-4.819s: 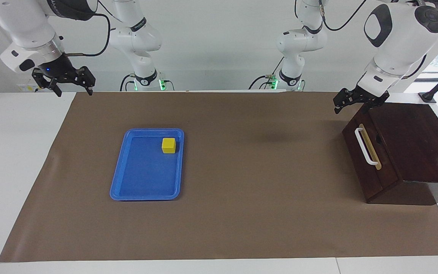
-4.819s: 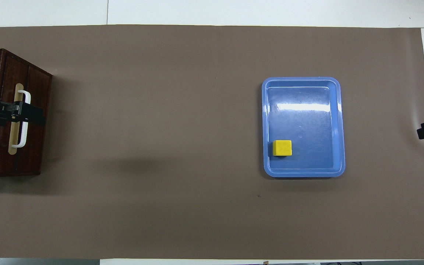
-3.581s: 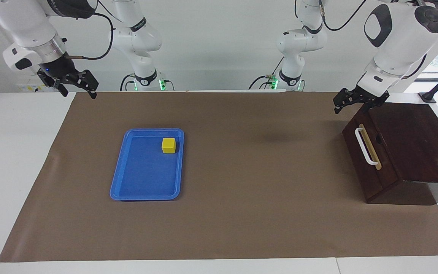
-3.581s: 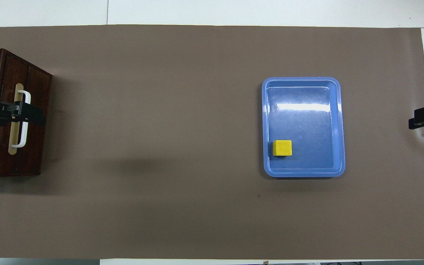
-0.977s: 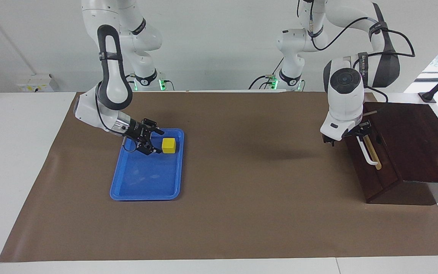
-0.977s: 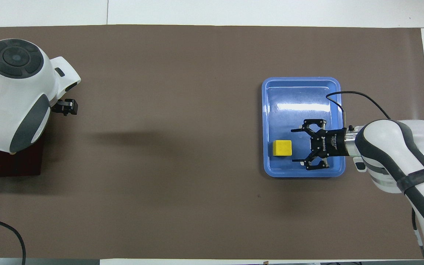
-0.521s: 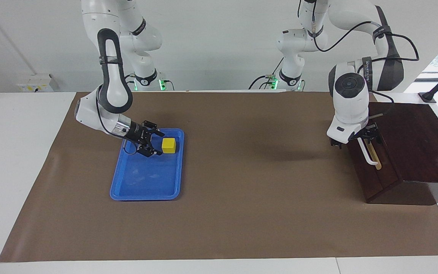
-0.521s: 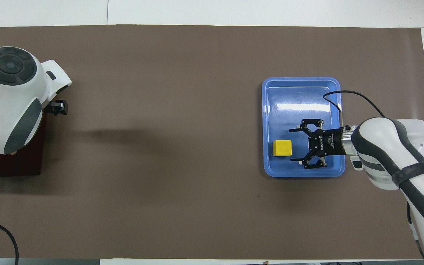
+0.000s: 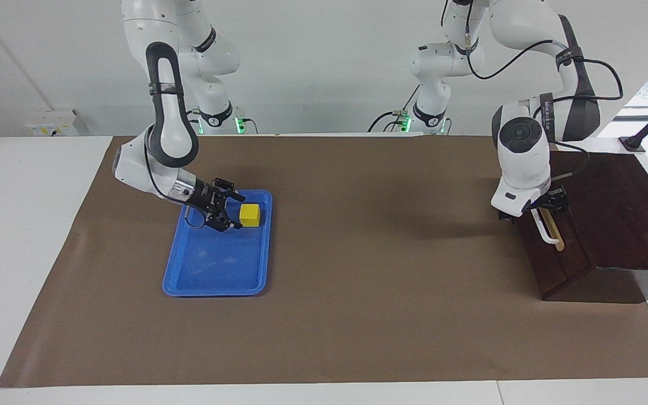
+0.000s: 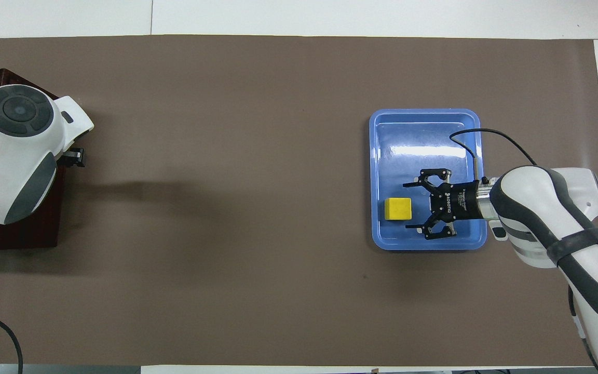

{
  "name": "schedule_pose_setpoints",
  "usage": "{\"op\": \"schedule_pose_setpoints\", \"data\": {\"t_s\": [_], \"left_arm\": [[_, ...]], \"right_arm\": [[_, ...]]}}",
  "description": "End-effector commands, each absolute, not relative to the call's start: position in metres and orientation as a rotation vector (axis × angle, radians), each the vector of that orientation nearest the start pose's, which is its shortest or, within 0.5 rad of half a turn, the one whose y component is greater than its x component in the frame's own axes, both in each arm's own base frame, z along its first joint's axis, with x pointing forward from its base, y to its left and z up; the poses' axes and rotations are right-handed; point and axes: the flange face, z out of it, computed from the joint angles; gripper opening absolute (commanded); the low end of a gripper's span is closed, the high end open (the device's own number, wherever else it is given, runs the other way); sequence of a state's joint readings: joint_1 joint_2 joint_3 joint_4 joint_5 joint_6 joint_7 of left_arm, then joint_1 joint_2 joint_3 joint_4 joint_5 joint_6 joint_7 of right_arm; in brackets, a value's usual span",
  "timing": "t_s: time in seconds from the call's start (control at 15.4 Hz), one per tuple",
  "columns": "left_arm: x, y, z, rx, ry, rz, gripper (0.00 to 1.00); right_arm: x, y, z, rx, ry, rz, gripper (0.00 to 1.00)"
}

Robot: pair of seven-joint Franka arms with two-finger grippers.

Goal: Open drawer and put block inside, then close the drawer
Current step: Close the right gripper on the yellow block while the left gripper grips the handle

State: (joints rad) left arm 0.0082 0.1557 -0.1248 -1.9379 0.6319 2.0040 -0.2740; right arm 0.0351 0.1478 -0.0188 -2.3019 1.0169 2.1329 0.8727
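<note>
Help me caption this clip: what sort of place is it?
Likely a robotics lab: two white arms bolted at a table under brown paper, staged with only a yellow block, blue tray and wooden drawer.

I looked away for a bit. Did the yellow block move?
No. The block sits in the same corner of the blue tray, nearest the robots; the right pincer is beside it.

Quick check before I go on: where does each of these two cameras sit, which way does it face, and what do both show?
Facing view: high across the table, looking at the robots; both arms show, cut off at the top, right gripper over the blue tray, left gripper at the drawer.
Overhead view: above the robots' end, looking steeply down; forearms and grippers show.
Shared: the block in the tray, the brown mat, half a turn apart.
</note>
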Motion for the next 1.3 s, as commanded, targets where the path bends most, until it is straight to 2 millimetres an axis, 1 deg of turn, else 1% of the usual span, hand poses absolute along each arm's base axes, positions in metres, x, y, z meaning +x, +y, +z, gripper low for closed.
{"op": "schedule_pose_setpoints", "data": {"t_s": [0.0, 0.13, 0.33, 0.39, 0.59, 0.72, 0.98, 1.04, 1.11, 1.24], "left_arm": [[0.584, -0.028, 0.399, -2.582, 0.176, -0.066, 1.00], [0.586, -0.029, 0.392, -2.585, 0.174, -0.058, 1.00], [0.586, -0.030, 0.391, -2.584, 0.179, -0.056, 1.00], [0.586, -0.030, 0.391, -2.583, 0.181, -0.056, 1.00], [0.584, -0.032, 0.389, -2.586, 0.196, -0.059, 1.00], [0.583, -0.034, 0.384, -2.596, 0.212, -0.073, 1.00], [0.583, -0.031, 0.383, -2.598, 0.215, -0.074, 1.00], [0.583, -0.031, 0.383, -2.598, 0.216, -0.076, 1.00], [0.583, -0.031, 0.383, -2.599, 0.217, -0.077, 1.00], [0.580, -0.032, 0.378, -2.603, 0.228, -0.076, 1.00]], "right_arm": [[0.505, 0.046, 0.271, -1.748, 1.727, 0.739, 1.00], [0.505, 0.046, 0.271, -1.749, 1.727, 0.738, 1.00], [0.504, 0.046, 0.271, -1.749, 1.727, 0.738, 1.00], [0.504, 0.046, 0.270, -1.749, 1.729, 0.741, 0.97], [0.504, 0.044, 0.270, -1.749, 1.732, 0.733, 0.94], [0.503, 0.043, 0.269, -1.749, 1.734, 0.733, 0.94], [0.502, 0.043, 0.268, -1.749, 1.736, 0.736, 0.94], [0.501, 0.043, 0.268, -1.749, 1.737, 0.737, 0.90], [0.501, 0.043, 0.268, -1.749, 1.737, 0.737, 0.83], [0.500, 0.043, 0.266, -1.750, 1.740, 0.740, 0.67]]}}
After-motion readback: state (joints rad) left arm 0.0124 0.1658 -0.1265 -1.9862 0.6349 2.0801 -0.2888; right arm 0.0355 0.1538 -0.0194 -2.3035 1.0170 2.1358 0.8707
